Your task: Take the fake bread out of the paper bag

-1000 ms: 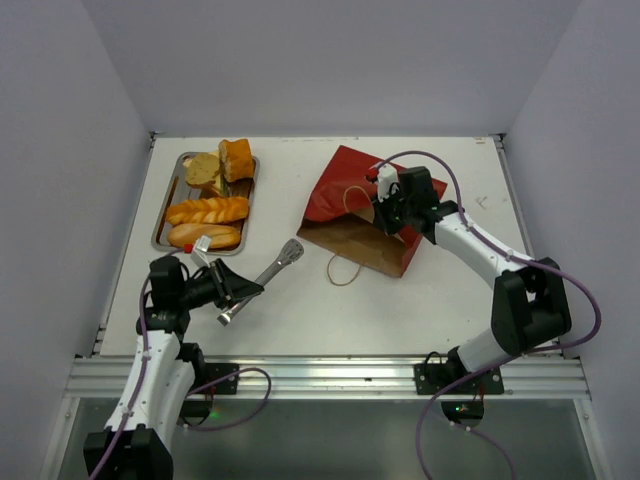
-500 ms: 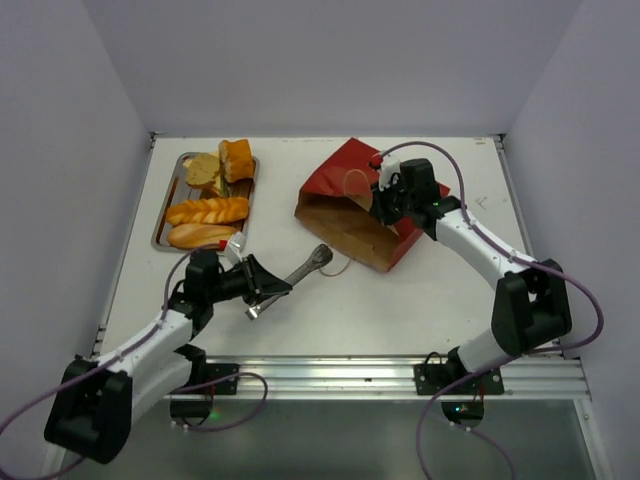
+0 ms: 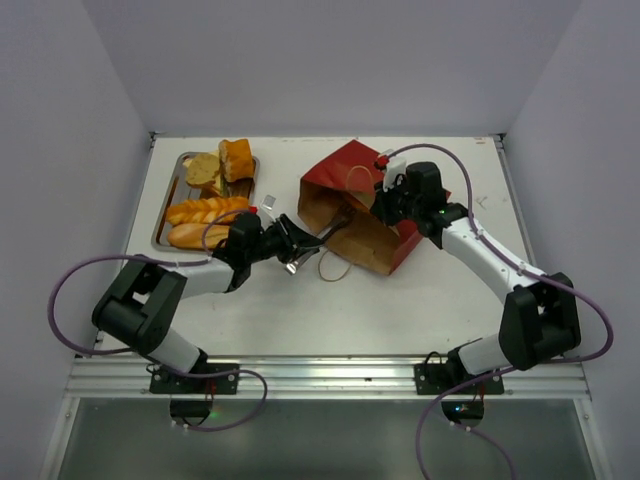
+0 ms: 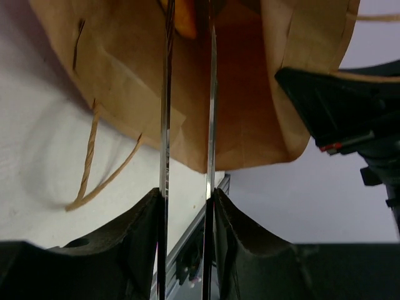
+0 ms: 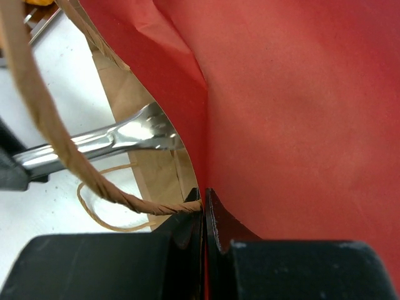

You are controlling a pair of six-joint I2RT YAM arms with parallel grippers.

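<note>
Spreading flat and white beneath everything, one counter carries the lot; on its right half one paper bag lies on its side, matte red outside and creased plain brown inside, with its open mouth turned toward the left. At the counter's far left sits one shallow rectangular steel tray, shiny, holding four bread pieces: a long braided golden loaf, a smooth oval one, a pale rounded one and a blocky orange-brown one. One pair of polished metal tongs, two thin flat blades, reaches into the bag's mouth; the left gripper is grasping them around the middle. Two loop handles of twisted tan string show, one lying on the counter, one over the red side. The right gripper is clenched on the bag's mouth edge, paper pinched between its fingers. One smooth orange piece of fake bread sits deep inside the bag, between the blades.
</note>
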